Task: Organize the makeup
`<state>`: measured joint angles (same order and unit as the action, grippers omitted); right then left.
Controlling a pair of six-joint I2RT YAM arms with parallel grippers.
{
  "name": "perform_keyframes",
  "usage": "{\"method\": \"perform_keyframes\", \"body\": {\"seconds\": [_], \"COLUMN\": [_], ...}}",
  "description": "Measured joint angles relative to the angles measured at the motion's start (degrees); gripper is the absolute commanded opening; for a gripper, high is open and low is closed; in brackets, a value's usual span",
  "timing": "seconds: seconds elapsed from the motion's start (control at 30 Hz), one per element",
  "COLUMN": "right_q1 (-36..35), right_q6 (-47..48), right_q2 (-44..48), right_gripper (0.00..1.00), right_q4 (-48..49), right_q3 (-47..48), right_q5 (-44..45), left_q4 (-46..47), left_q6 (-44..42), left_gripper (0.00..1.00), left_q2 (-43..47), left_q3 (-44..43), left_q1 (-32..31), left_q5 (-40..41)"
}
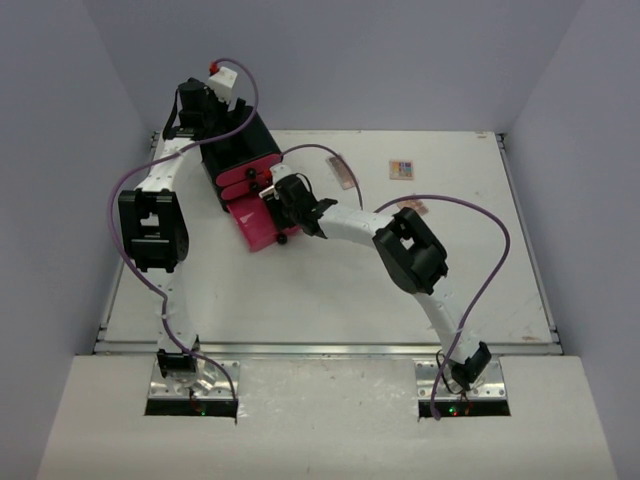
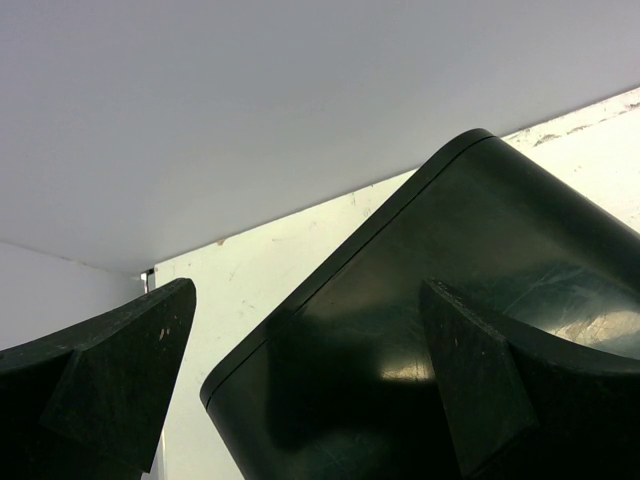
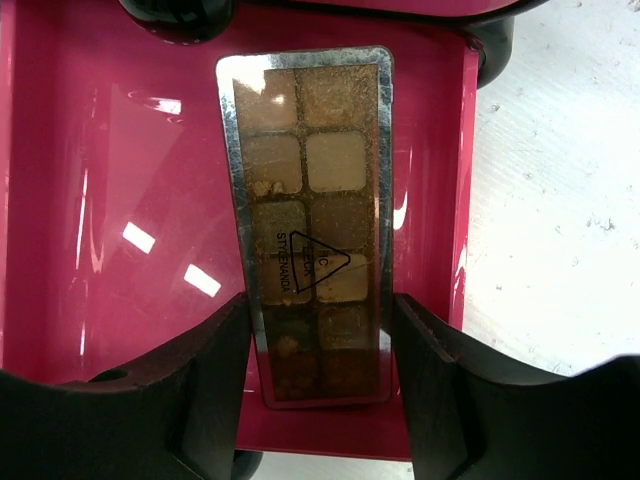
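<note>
Makeup: a tan palette (image 3: 315, 220), a slim rectangle of brown and beige swatches with a small triangle mark, fills the centre of the right wrist view.
Where it sits: over the glossy floor of the pink drawer (image 3: 90, 200), long side running up the frame. I cannot tell whether it rests on that floor or hangs just above it.
Right gripper (image 3: 320, 345): letting go of the tan palette, with one black finger against each long edge near its lower end.
Drawer: stands open in front of the black chest (image 1: 240, 150), upper left of centre in the top view.
Left gripper (image 2: 305, 320): released, with fingers spread wide. One lies over the chest's dark top and the other is off to the lower left, with a strip of white table (image 2: 250, 280) between it and the chest.
Other makeup: a multicolour palette (image 1: 402, 168) lies upper right of centre on the table. A slim palette (image 1: 341, 171) lies near it, to the left. A third piece (image 1: 412, 207) peeks out beside the right arm's elbow.
</note>
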<state>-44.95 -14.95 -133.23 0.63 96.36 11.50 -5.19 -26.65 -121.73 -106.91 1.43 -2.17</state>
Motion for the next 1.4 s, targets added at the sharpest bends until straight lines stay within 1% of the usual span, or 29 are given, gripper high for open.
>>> {"method": "perform_keyframes", "body": {"seconds": [0.07,0.2,0.4,0.47,0.53,0.6,0.63,0.7,0.77,0.87,1.0,1.07,1.2,1.4], "right_q1": [-0.06,-0.23,-0.31,-0.31,-0.17,0.12,0.29,1.52,4.37,13.05,26.57,31.71,36.41,38.52], "right_q6": [0.0,-0.03,0.8,1.46,2.41,3.26,3.69,4.86,5.69,6.47,10.08,12.21,13.97,14.8], "right_q2": [0.0,0.0,0.57,1.38,3.33,6.75,8.57,12.94,16.96,20.48,18.27,16.02,12.11,8.98], "right_gripper": [0.71,0.78,0.79,0.81,0.84,0.94,0.97,0.99,0.99,0.99,0.99,0.99,0.99,0.99], "right_q4": [-0.88,-2.74,-3.33,-3.96,-4.25,-5.34,-5.99,-7.87,-10.83,-16.19,-22.85,-25.97,-30.71,-33.36], "right_q3": [0.68,2.74,3.63,3.48,2.41,0.58,-0.2,-1.55,-2.51,-2.03,0.67,0.59,-1.5,-2.81], "right_q5": [-0.48,-1.65,-1.95,-1.94,-1.84,-1.23,-0.96,-0.43,-0.8,-2.96,-3.29,-2.47,-3.02,-5.93], "left_q4": [0.0,-0.02,-0.02,-0.02,-0.02,-0.03,-0.04,-0.02,-0.04,-0.04,-0.04,-0.07,-0.07,-0.11], "left_q6": [0.0,-0.01,-0.02,-0.02,-0.02,-0.02,-0.03,-0.04,-0.07,-0.07,-0.07,-0.07,-0.09,-0.13], "left_gripper": [0.95,0.95,0.95,0.95,0.95,0.95,0.95,0.95,0.95,0.95,0.95,0.95,0.95,0.95], "left_q2": [0.0,0.0,0.0,0.0,0.0,0.0,0.0,0.0,0.0,0.0,0.0,0.0,0.0,-0.01], "left_q3": [0.0,0.0,-0.02,-0.02,-0.02,-0.02,-0.02,-0.02,-0.02,-0.02,-0.02,-0.02,-0.02,-0.1], "left_q1": [0.0,0.0,0.0,0.0,0.0,0.0,0.0,0.0,0.0,0.0,0.0,0.0,0.0,0.0], "left_q5": [0.0,0.0,0.02,0.02,0.02,0.02,0.02,0.02,0.04,0.02,0.0,0.02,0.02,0.05]}}
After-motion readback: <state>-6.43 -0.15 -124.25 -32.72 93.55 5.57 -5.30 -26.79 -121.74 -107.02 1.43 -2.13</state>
